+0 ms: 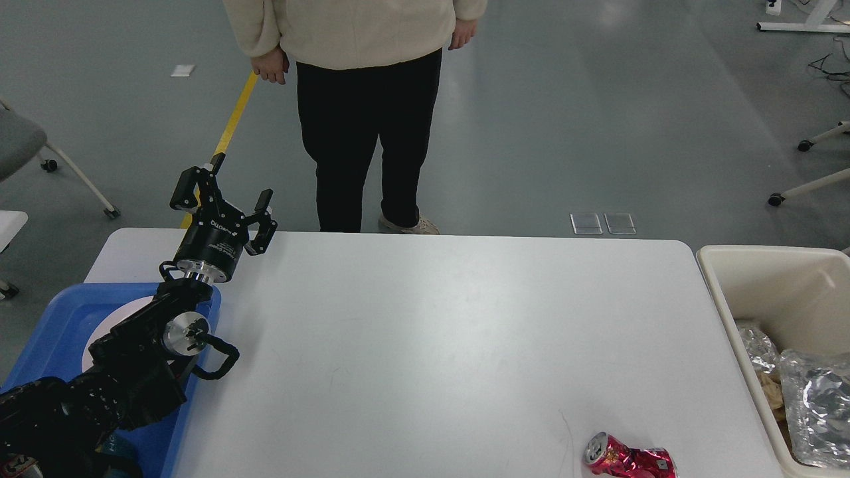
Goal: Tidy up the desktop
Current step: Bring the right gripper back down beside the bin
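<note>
Head view: desktop (451, 345) long axis left-right.

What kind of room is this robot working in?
Probably a lab or workshop: bare grey floor marked with yellow tape, a wheeled office chair, cables lying loose, and a plain white desktop.

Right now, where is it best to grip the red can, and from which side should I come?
Probably across the crumpled middle of the red can, from above, jaws spanning its narrow width. It lies on its side near the front edge of the desktop, its silver top facing left, so both ends are poor holds. The left gripper is open but far away.
</note>
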{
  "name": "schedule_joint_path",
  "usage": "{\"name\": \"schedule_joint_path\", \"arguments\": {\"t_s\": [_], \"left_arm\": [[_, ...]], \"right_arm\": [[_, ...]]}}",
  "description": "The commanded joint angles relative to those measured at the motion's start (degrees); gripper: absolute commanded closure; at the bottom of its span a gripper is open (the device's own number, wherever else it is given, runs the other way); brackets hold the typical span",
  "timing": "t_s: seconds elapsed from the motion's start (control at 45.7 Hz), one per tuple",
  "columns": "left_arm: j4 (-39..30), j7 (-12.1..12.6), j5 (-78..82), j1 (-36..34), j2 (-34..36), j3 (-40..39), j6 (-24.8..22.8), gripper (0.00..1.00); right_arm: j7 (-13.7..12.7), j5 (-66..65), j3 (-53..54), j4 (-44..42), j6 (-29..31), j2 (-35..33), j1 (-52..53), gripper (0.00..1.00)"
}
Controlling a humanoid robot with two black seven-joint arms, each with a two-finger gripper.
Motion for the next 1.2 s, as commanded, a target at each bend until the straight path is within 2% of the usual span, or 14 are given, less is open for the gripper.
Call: {"name": "schedule_joint_path", "arguments": {"t_s": [0.0,0.088,0.175,0.306,0.481,0.766,1.028,1.181], "left_arm": [[0.00,0.00,-0.04,0.00,-0.01,0.00,0.01,0.03],[0.00,0.00,-0.04,0.00,-0.01,0.00,-0.08,0.03],[0.00,0.00,-0.04,0.00,-0.01,0.00,0.01,0.03],[0.00,0.00,-0.04,0.00,-0.01,0.00,0.01,0.03],[0.00,0.00,-0.04,0.00,-0.01,0.00,0.01,0.04],[0.00,0.00,-0.04,0.00,-0.01,0.00,0.01,0.04],[0.00,0.00,-0.04,0.00,-0.01,0.00,0.01,0.04],[0.00,0.00,-0.04,0.00,-0.01,0.00,0.01,0.03]], "right_arm": [[0.00,-2.54,-6.84,3.60,11.17,-0.60,11.36,0.00],[0.00,-4.12,-11.16,5.01,17.24,-0.08,19.80,0.00],[-0.17,-6.75,-12.57,6.24,20.59,0.71,27.54,0.00],[-0.17,-12.29,-12.66,8.96,22.18,4.93,34.93,0.00],[-0.44,-12.82,-11.43,10.20,21.91,13.19,41.79,0.00],[-0.44,-12.12,-6.95,16.08,21.83,19.61,40.48,0.00],[-0.35,-11.77,-3.87,18.72,22.27,19.09,38.37,0.00],[-0.96,-5.71,-4.22,22.58,22.62,16.10,35.73,0.00]]}}
